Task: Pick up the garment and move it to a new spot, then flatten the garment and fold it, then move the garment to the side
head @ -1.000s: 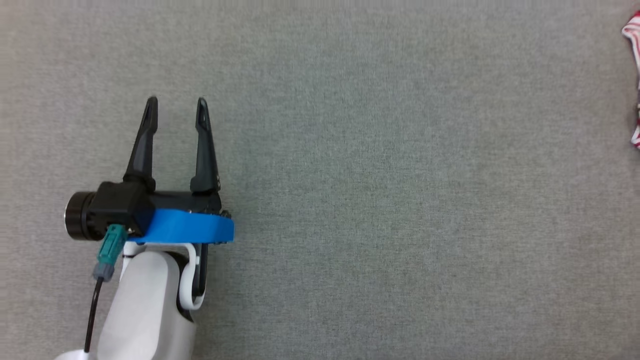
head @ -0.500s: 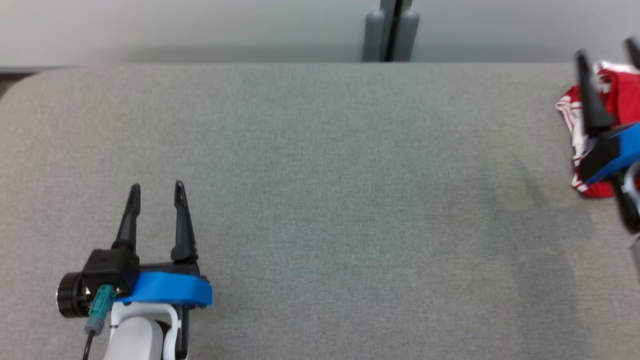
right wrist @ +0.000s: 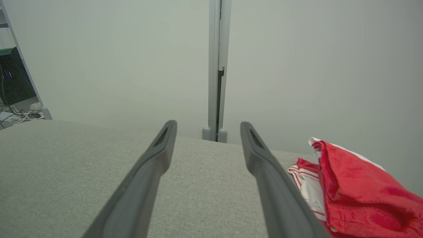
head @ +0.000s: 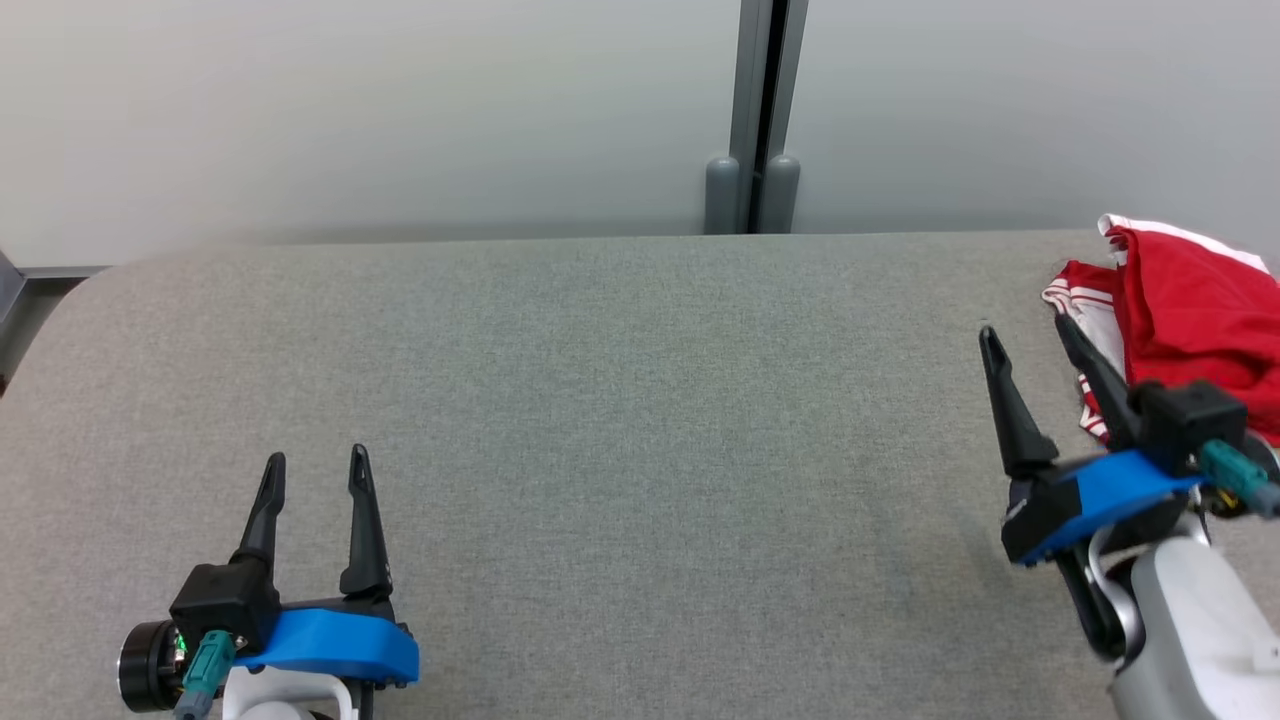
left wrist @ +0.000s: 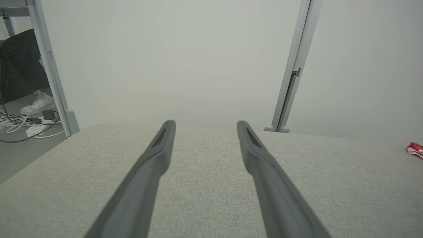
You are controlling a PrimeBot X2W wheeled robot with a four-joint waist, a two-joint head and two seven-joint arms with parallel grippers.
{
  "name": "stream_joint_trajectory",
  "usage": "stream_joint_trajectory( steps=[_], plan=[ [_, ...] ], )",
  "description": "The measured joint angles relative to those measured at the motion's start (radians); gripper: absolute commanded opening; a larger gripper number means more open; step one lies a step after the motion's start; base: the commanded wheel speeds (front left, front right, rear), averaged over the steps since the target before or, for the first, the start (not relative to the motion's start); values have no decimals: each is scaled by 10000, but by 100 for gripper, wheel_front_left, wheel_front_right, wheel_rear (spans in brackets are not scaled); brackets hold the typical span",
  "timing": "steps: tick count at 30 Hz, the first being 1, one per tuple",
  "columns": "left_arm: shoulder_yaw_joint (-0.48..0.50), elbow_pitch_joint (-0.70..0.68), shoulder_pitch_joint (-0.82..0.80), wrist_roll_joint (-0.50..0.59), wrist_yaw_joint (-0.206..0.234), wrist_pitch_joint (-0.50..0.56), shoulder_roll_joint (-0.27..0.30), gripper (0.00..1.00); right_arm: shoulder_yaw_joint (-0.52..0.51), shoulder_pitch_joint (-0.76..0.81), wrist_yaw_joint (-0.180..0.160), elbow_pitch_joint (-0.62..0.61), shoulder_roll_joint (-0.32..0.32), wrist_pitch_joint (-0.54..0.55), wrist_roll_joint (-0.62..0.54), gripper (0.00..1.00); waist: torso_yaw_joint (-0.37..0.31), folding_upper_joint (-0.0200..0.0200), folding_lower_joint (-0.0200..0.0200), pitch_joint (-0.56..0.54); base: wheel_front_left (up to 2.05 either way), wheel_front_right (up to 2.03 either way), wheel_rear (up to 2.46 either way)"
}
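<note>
A grey fabric-covered table (head: 640,420) fills the scene, backed by pale wall panels joined at one grey post (head: 762,110). The garment (head: 1195,310), red with white-striped trim, lies in a loosely folded bundle at the far right of the table, close to the far edge.

The right gripper (head: 1027,330) hangs just left of the bundle, jaws spread wide and holding nothing. Its right finger crosses the striped trim in the head view, and whether it touches the cloth cannot be told. The left gripper (head: 316,456) sits at the near left, well apart from the garment, also spread wide and empty.

The bundle sits close to the far edge, but wall panels stand behind it, and a sideways nudge from a finger would probably just slide it along the table. A pinch that takes only the top fold may drag the bundle instead of lifting it. A pinch through several folds would likely keep it bunched and hard to flatten.

Counted: one garment, one table, one post, two grippers with two fingers each. Beyond the table's left end, one white shoe (left wrist: 38,103) stands on the floor beside a tangle of cables (left wrist: 19,125).
</note>
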Motion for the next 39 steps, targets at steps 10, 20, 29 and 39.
stream_joint_trajectory(
  steps=[10,20,29,39],
  plan=[
    [-88,-232,195,-8,105,219,111,100,-1283,2204,0,-2054,930,510,-593,100,37,0,1,-234,0,0,0],
    [-196,-357,183,-100,163,347,150,100,-1599,2822,0,-3135,1425,1024,-1066,100,72,0,3,-121,0,0,0],
    [-282,-224,-47,-186,173,349,151,100,-1751,2630,0,-2821,1553,968,-1216,100,210,0,3,-41,0,0,0],
    [-301,-90,-134,-343,159,336,194,100,-1753,2581,0,-2571,1601,828,-1223,100,241,0,2,-41,0,0,0]
  ],
)
